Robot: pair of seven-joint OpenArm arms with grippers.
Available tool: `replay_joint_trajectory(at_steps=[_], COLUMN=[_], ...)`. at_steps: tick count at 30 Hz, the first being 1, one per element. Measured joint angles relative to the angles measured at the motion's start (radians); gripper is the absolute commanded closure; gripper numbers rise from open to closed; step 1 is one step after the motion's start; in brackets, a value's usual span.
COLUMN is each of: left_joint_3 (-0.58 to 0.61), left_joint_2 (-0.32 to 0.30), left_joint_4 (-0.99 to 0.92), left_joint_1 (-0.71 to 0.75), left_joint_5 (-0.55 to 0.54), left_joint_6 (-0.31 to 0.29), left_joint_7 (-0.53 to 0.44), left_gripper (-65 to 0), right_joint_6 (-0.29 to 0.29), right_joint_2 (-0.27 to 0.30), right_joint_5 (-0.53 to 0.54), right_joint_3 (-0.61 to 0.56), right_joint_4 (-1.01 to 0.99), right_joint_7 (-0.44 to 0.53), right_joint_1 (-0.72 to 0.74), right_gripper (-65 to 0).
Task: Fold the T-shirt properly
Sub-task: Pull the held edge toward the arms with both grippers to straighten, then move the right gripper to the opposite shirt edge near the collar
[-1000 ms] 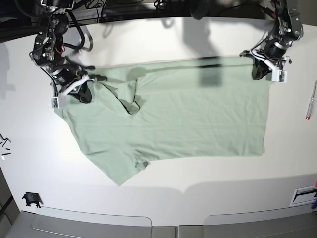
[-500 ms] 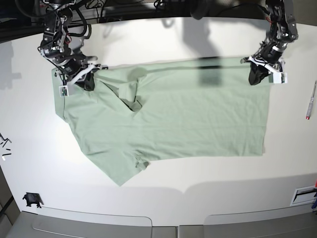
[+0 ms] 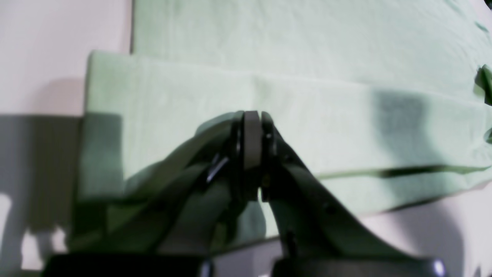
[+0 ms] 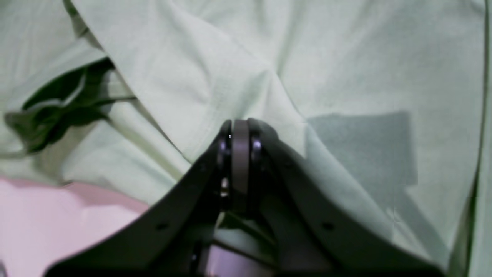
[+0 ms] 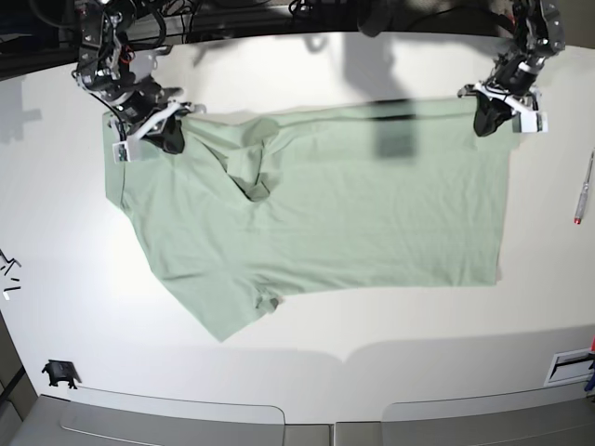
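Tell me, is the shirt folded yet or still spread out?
Mostly spread: the shirt lies flat, only its far edge doubled over.

Soft matt cloth, pale mint, finely woven, across the T-shirt (image 5: 316,209), creased beside the right gripper (image 4: 240,132) and lying smoother ahead of the left gripper (image 3: 251,119). Dull black plastic on both claws, with small glossy screw heads. Smooth matt white table (image 5: 307,339) beneath, faintly sheened.

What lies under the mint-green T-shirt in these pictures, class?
The T-shirt lies spread on the white table, which shows all round its edges. Along the far edge, cloth doubles over cloth. Whether anything else lies beneath the fabric cannot be seen, since it covers that area.
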Motion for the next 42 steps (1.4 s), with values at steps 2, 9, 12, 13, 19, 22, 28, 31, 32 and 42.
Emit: replay_joint_trajectory(at_steps=[2, 9, 12, 13, 19, 22, 28, 31, 32, 42], left_joint_3=[-0.020, -0.042, -0.042, -0.042, -0.042, -0.042, -0.077, -0.111, -0.122, -0.142], left_joint_2=[0.000, 0.020, 0.042, 0.047, 0.067, 0.067, 0.071, 0.069, 0.069, 0.081], left_joint_4=[0.040, 0.142, 0.148, 0.149, 0.167, 0.216, 0.320, 0.358, 0.369, 0.409], left_joint_1=[0.036, 0.151, 0.179, 0.185, 0.225, 0.258, 0.304, 0.302, 0.302, 0.234], left_joint_5=[0.016, 0.034, 0.029, 0.022, 0.020, 0.041, 0.069, 0.068, 0.068, 0.068], left_joint_6=[0.009, 0.026, 0.025, 0.024, 0.023, 0.027, 0.032, 0.041, 0.043, 0.043], left_joint_7=[0.015, 0.038, 0.024, 0.023, 0.013, 0.049, 0.097, 0.071, 0.052, -0.020], left_gripper=[0.0, 0.0, 0.0, 0.0, 0.0, 0.0, 0.0, 0.0, 0.0, -18.1], right_joint_6=[0.009, 0.015, 0.014, 0.010, 0.005, -0.002, -0.005, -0.017, -0.017, -0.011], right_joint_2=[0.011, 0.017, 0.018, 0.020, 0.020, 0.019, 0.014, 0.012, 0.010, 0.011], right_joint_5=[0.013, 0.023, 0.030, 0.040, 0.084, 0.079, 0.056, 0.058, 0.074, 0.106], right_joint_3=[0.003, 0.067, 0.080, 0.080, 0.083, 0.086, 0.144, 0.185, 0.201, 0.244], right_joint_4=[0.013, 0.076, 0.100, 0.107, 0.143, 0.168, 0.236, 0.272, 0.284, 0.435], right_joint_7=[0.000, -0.025, -0.037, -0.039, -0.073, -0.104, -0.184, -0.214, -0.225, -0.165], right_joint_1=[-0.034, -0.138, -0.174, -0.185, -0.226, -0.226, -0.235, -0.243, -0.244, -0.175], right_gripper=[0.0, 0.0, 0.0, 0.0, 0.0, 0.0, 0.0, 0.0, 0.0, -22.4])
